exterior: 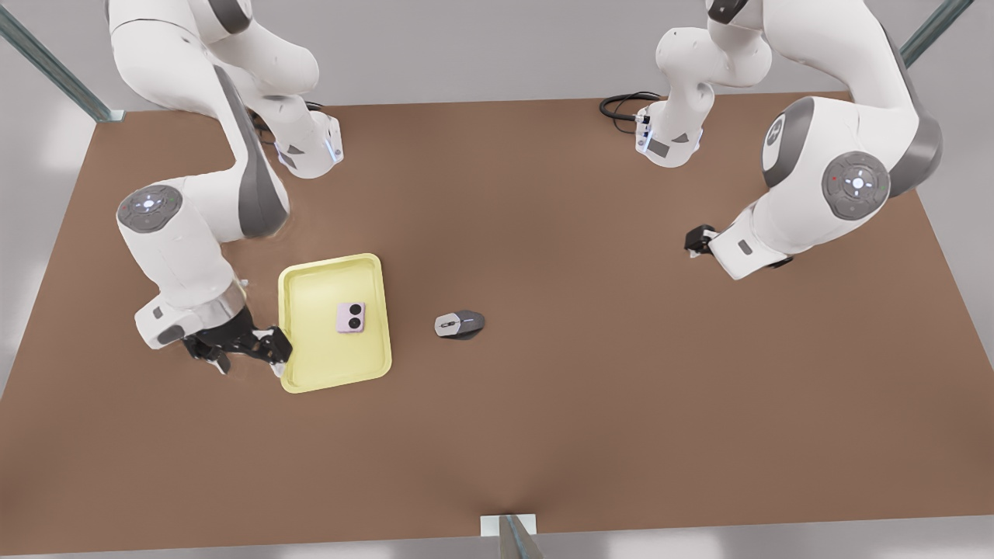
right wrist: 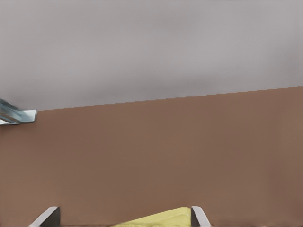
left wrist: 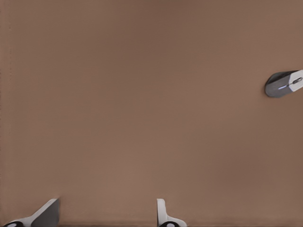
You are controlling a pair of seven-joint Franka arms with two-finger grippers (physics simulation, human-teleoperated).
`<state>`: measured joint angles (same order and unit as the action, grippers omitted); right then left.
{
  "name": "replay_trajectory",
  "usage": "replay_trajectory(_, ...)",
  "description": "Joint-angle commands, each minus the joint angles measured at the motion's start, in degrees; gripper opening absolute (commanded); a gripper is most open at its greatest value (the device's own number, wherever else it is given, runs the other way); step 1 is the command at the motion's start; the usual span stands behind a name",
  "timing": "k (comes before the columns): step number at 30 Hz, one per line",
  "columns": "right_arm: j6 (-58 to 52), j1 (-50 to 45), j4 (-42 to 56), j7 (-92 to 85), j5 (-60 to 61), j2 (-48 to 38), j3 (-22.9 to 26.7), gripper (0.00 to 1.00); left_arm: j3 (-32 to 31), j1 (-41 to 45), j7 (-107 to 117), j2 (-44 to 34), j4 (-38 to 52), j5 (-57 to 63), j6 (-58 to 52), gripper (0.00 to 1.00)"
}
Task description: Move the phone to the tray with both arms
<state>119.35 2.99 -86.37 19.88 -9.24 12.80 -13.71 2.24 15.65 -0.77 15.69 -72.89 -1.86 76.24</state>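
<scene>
Presently, one brown tabletop [exterior: 590, 233], on which the following stand. Item: pale yellow tray [exterior: 311, 373], at about nine o'clock from the tabletop's centre in the front view; a corner of it also shows in the right wrist view [right wrist: 161, 218]. Item: pale pink phone [exterior: 350, 317], lying flat inside the tray toward its three o'clock rim, the face with two black circles upward. Item: grey computer mouse [exterior: 460, 324], on bare tabletop just beyond the tray at three o'clock of it, apart from the rim; seen also in the left wrist view [left wrist: 284, 83]. Item: right hand [exterior: 242, 347], low at the tray's nine o'clock edge near its lower corner, fingers spread wide with nothing between them; the right wrist view has the tray corner between the two fingertips [right wrist: 47, 216]. Item: left hand [exterior: 699, 239], at about two o'clock of the mouse and well apart from it, held over bare tabletop; its fingertips [left wrist: 163, 213] stand wide apart, holding nothing.
</scene>
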Motion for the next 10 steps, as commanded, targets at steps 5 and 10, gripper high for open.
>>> replay_trajectory(5,-28.7,-3.2,-4.3,-18.9,7.6,-7.7,9.3,1.00,0.0,0.0,0.3,-3.8,-4.5,4.2,-0.7,1.00)
replay_trajectory(10,-18.9,-1.5,-15.8,-20.0,7.8,-14.4,7.6,1.00,0.0,0.0,0.3,-3.1,-4.4,4.2,-2.1,1.00)
